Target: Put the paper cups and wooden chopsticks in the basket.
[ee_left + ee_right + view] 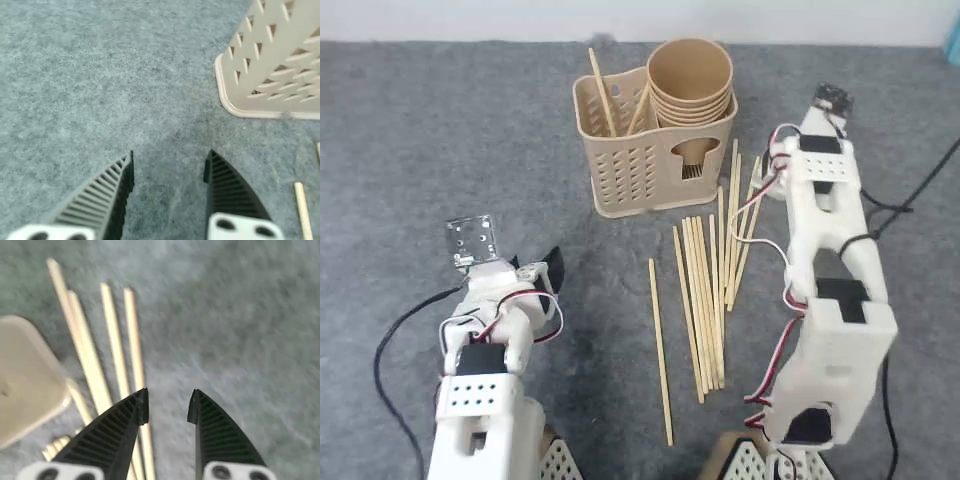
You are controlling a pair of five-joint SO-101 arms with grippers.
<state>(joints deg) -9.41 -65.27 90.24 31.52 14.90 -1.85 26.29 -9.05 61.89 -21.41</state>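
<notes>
Table (440, 130): grey felt surface with two white arms side by side at the near edge and the task's things across the middle and far side.
Left gripper (167, 170): its ribbed black fingers (110, 200) stand well apart, holding nothing and hovering over bare felt. The basket's corner is near, up ahead of it.
Right gripper (167, 405): the fingers are parted by a narrow gap with nothing between them, poised over the far ends of the loose chopsticks just beside the basket. One finger overlaps a stick, and contact cannot be told.
Basket (640, 170): beige plastic with perforated walls and a cut-out in the front, standing upright at the far middle of the table.
Paper cups (690, 75): a nested stack of brown cups, mouths up, sits in the basket's right compartment with the rims rising above its wall.
Chopsticks on the table (705, 300): pale wood sticks lie side by side, their long axes running from the arms toward the basket. The far ends reach past the basket's right side.
Lone chopstick (660, 350): it lies apart, left of the bundle, on the same heading.
Chopsticks in the basket (603, 95): two lean in the left compartment, ends up.
</notes>
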